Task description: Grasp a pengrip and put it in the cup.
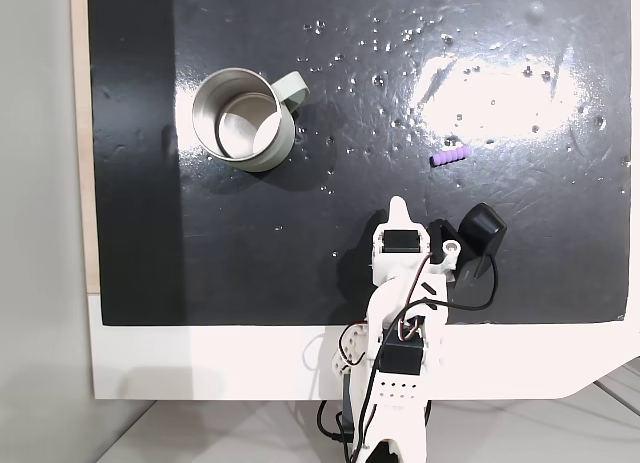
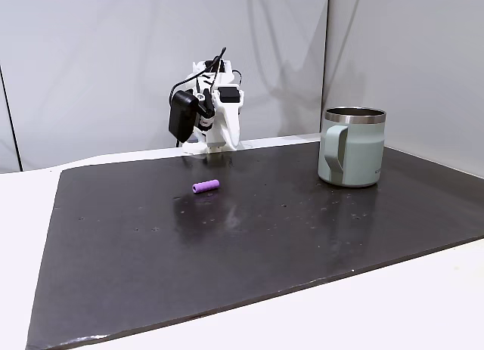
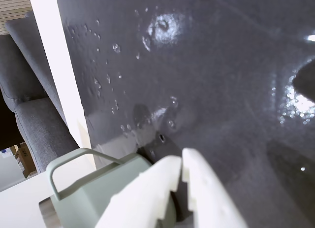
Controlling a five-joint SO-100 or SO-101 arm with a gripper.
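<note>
jaws (image 3: 181, 164) together and empty, arm folded back, leaving small ribbed purple rubber pengrip (image 1: 448, 156) and grey-green steel-lined cup (image 1: 243, 119) unobstructed.

pengrip (image 1: 448, 155) on mat (image 1: 300, 263), cup (image 1: 243, 119) leftward

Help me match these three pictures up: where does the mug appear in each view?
A fixed view, from above: mug upper left on the black mat, handle toward the right.
A fixed view, from the side: mug at right, handle facing left.
Wrist view: mug bottom left, behind the closed jaws.
Shared landmark: the black mat.
</note>
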